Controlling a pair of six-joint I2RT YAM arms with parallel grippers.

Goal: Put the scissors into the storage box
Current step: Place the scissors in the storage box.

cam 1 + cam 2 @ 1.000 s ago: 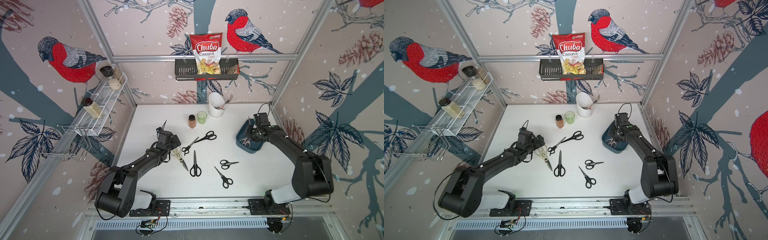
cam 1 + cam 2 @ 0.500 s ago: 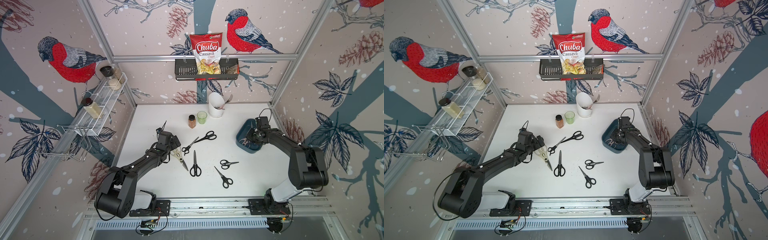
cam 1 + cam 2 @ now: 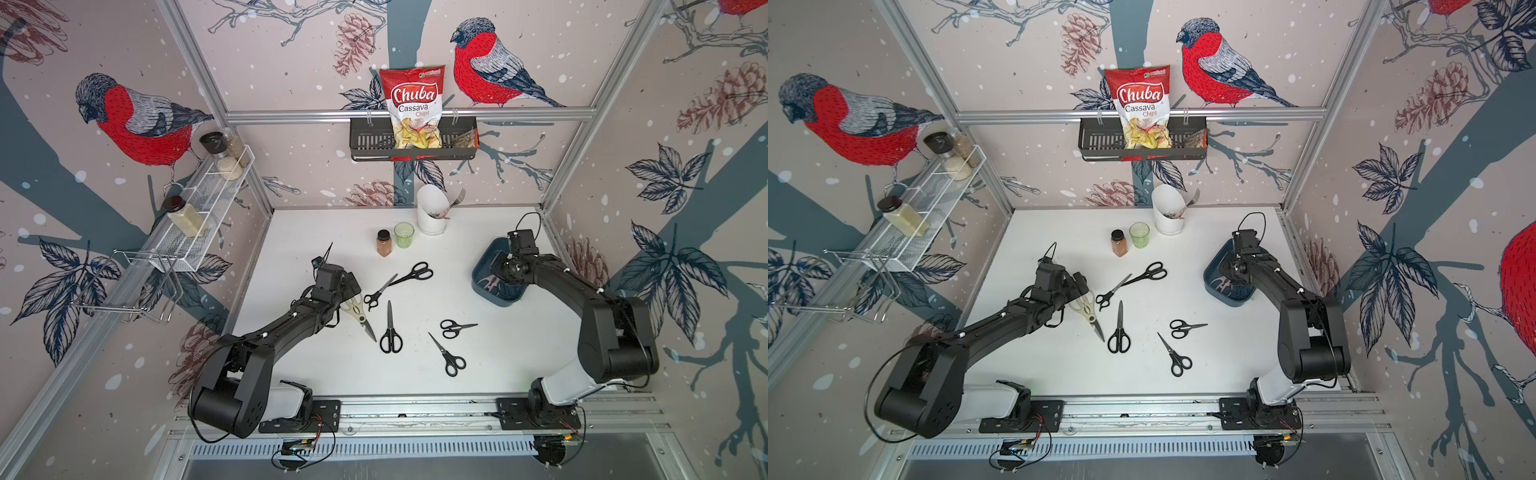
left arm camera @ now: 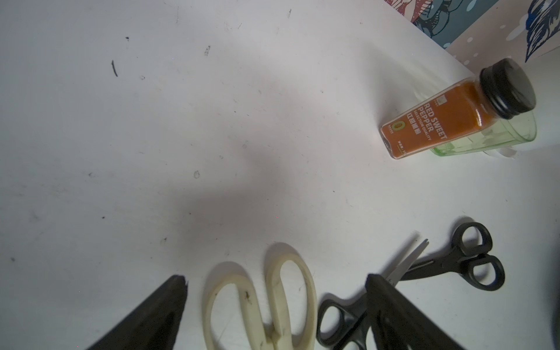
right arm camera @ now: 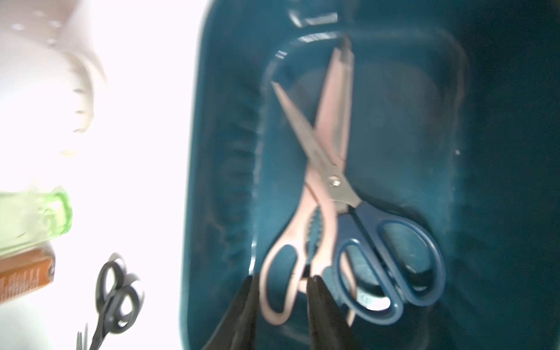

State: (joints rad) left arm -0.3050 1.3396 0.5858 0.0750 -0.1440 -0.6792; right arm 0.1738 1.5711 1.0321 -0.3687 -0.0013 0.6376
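The teal storage box [image 3: 509, 301] [image 3: 1233, 300] stands at the table's right. Two scissors lie crossed inside it, a pale-pink-handled pair [image 5: 291, 242] and a dark-blue-handled pair [image 5: 363, 212]. My right gripper [image 5: 283, 278] [image 3: 498, 272] is down in the box, open, its fingers straddling one pink handle loop with a gap on each side. My left gripper [image 4: 275, 277] [image 3: 353, 286] hangs open over the handles of the cream shears [image 4: 275, 306] [image 3: 358, 313]. Several black-handled scissors [image 3: 390, 332] lie around mid-table.
A spice jar [image 3: 384, 243], a green glass [image 3: 404, 235] and a white utensil holder with a fork [image 3: 432, 210] stand at the back. A black basket with a chips bag [image 3: 413, 143] hangs on the rear wall and a wire shelf [image 3: 199, 208] on the left one.
My right gripper has sunk lower into the box and parted its fingers, and the pink-handled pair lies loose. The left arm has stayed still.
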